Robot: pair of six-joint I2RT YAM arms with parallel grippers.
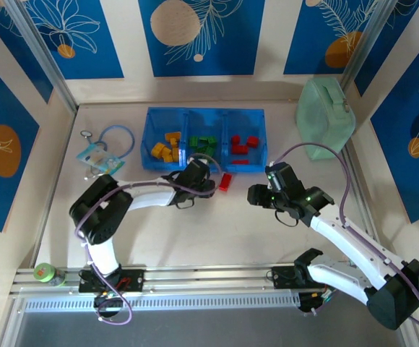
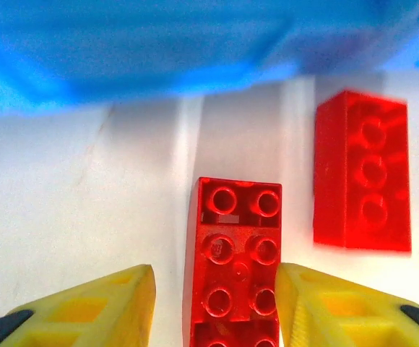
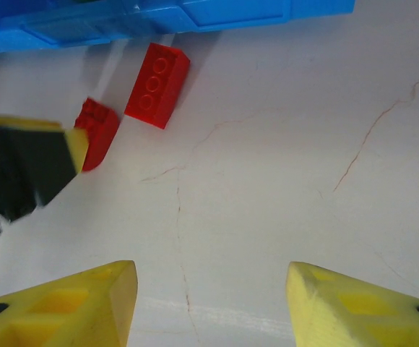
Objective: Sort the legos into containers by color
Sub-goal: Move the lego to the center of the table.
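Up close, the left gripper (image 2: 215, 289) straddles a red lego (image 2: 235, 246), fingers (image 2: 108, 303) apart, a second lego (image 2: 361, 173) beside it before the tray (image 2: 195, 50). Overhead, its compartments (image 1: 188, 130) hold yellow, green, red; the right gripper (image 3: 209, 289) gapes over table (image 3: 303, 181).

Overhead sees the whole table (image 1: 195, 231); both wrist cameras sit low, close, facing the tray (image 1: 204, 112), sharing red bricks (image 3: 157, 84).

The tray (image 1: 204, 111) sits at the far side of the tabletop (image 1: 195, 231), with legos (image 1: 204, 142) in each compartment. Just near it lie the left brick (image 2: 235, 260) and right brick (image 2: 361, 170), apart. The box (image 1: 325, 116) stands right of the tray.
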